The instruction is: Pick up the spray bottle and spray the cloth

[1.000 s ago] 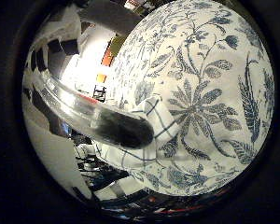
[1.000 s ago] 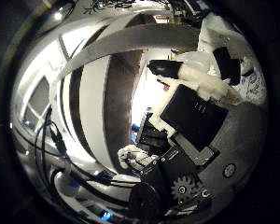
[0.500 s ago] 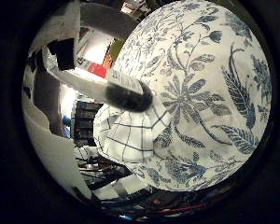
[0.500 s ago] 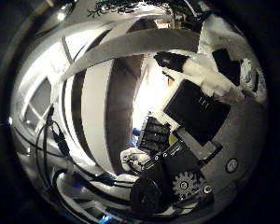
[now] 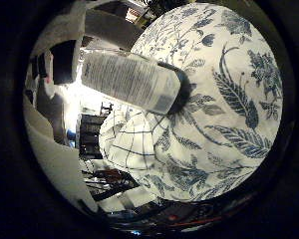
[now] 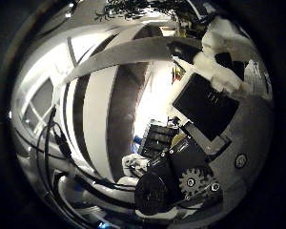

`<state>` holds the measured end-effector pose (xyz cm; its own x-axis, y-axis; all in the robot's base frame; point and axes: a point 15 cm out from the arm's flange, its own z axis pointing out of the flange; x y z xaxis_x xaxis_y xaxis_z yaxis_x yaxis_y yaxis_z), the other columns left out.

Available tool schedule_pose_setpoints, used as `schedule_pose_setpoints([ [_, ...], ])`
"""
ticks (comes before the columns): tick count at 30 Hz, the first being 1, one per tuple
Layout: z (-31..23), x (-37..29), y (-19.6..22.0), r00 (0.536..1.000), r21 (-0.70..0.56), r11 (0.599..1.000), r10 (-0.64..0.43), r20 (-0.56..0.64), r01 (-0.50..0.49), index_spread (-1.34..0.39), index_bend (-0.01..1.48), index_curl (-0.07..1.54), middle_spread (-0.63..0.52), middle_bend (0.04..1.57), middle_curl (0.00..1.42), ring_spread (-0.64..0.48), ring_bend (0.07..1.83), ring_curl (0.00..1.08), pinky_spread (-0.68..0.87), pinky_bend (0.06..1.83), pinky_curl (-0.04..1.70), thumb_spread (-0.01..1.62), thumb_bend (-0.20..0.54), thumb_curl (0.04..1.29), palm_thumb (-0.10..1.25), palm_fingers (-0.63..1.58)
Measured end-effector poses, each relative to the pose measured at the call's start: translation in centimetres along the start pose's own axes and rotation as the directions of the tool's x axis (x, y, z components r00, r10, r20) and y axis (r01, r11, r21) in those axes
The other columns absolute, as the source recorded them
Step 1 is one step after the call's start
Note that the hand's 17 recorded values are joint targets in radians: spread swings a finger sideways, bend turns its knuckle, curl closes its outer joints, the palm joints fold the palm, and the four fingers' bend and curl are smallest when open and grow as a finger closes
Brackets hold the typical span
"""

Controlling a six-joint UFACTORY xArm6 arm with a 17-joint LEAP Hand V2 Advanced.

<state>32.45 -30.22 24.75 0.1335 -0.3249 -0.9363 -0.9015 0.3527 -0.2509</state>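
One spray bottle (image 5: pixel 132 82) with a printed label lies close to the palm, above a table covered with a blue-flowered tablecloth (image 5: pixel 229 99). A white cloth with dark check lines (image 5: pixel 134 149) sits bunched on the tablecloth, right under the bottle. The hand (image 6: pixel 200 143) shows its black and white parts and a gear. I cannot tell if its fingers hold the bottle.
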Motion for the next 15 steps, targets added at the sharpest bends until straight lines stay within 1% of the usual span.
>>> schedule_pose_setpoints([
  [11,-0.7,0.3,-0.1,1.000,0.020,1.000,0.002,0.008,-0.002,-0.18,1.17,0.63,-0.08,1.33,0.55,-0.15,1.43,0.56,-0.21,1.05,1.12,0.86,-0.024,0.57,0.99,1.22],
  [15,-1.1,0.1,-0.1,1.000,0.026,1.000,-0.002,0.011,0.001,-0.19,1.09,0.62,-0.08,1.34,0.56,-0.16,1.42,0.56,-0.22,1.06,1.11,0.85,-0.027,0.57,0.97,1.19],
])
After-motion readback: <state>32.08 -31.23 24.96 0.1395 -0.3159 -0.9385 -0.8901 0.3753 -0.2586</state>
